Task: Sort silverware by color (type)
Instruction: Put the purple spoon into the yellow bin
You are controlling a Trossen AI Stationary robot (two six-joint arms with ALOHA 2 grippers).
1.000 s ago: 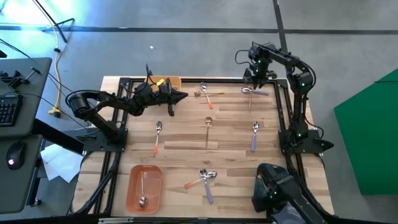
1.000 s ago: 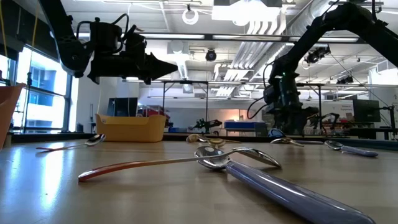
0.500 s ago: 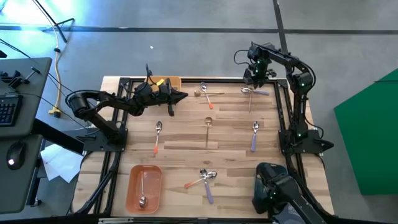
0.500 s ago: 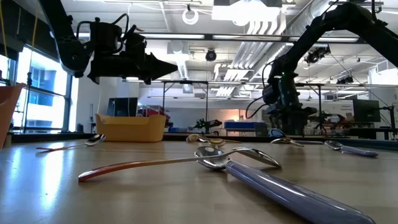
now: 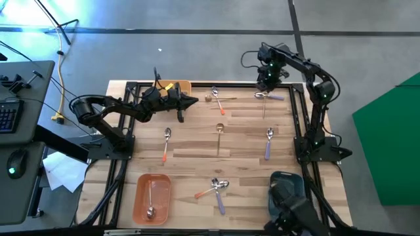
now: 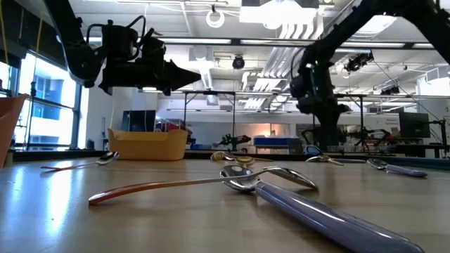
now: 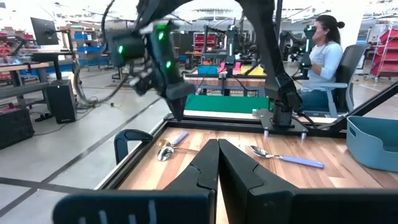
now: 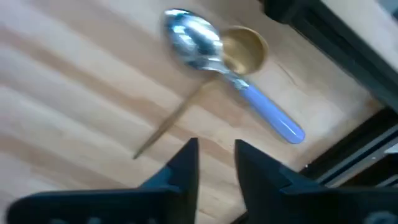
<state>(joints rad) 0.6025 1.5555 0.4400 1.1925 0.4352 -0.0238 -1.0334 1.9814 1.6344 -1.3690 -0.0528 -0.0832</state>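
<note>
right wrist view: gold spoon [image 8: 244,48] part-hidden

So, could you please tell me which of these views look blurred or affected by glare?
Right wrist view: motion-smeared, the lavender-handled spoon and gold spoon soft. Low view: the nearest lavender handle is out of focus; ceiling lights and the left window glare. High view: blue-white glare at upper left.

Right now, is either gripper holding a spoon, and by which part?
Neither. The right gripper hangs empty above the lavender-handled spoon crossing the gold spoon. The left gripper is shut on nothing.
</note>
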